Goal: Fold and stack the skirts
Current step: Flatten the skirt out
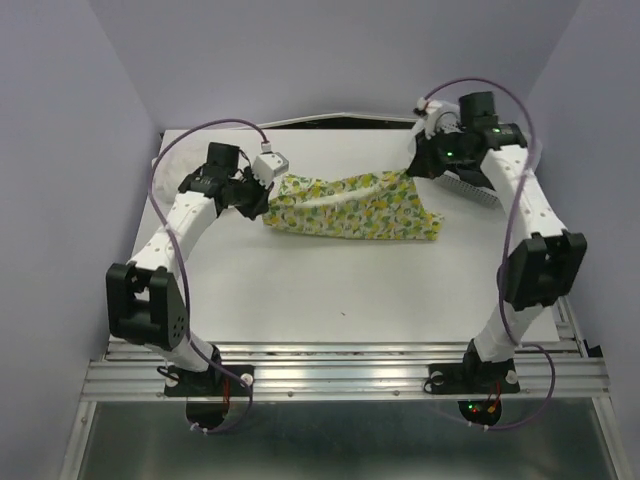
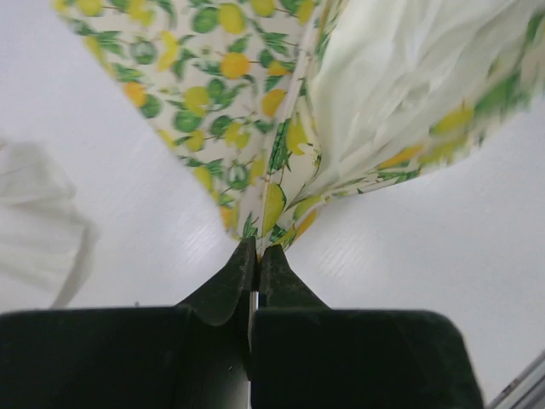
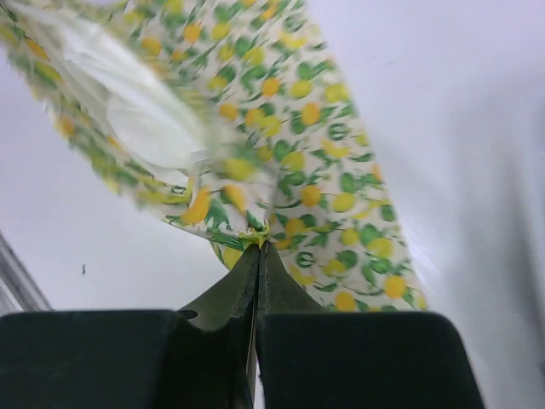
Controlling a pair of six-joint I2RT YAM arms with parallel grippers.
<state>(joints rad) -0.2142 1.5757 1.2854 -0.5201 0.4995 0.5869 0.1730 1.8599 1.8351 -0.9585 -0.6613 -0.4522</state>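
The lemon-print skirt (image 1: 350,208) lies stretched across the back half of the table between both arms. My left gripper (image 1: 262,192) is shut on its left corner; in the left wrist view the printed cloth (image 2: 255,128) rises from between the closed fingertips (image 2: 258,249). My right gripper (image 1: 418,165) is shut on the skirt's upper right corner, with the print (image 3: 324,170) fanning out from its pinched tips (image 3: 260,247). A plain white skirt (image 2: 38,221) lies at the left edge of the left wrist view. Black cloth is in the basket at the back right.
A white mesh basket (image 1: 470,185) sits at the back right, partly hidden behind my right arm. White cloth (image 1: 175,160) lies at the back left corner of the table (image 1: 340,290). Purple walls close in on both sides.
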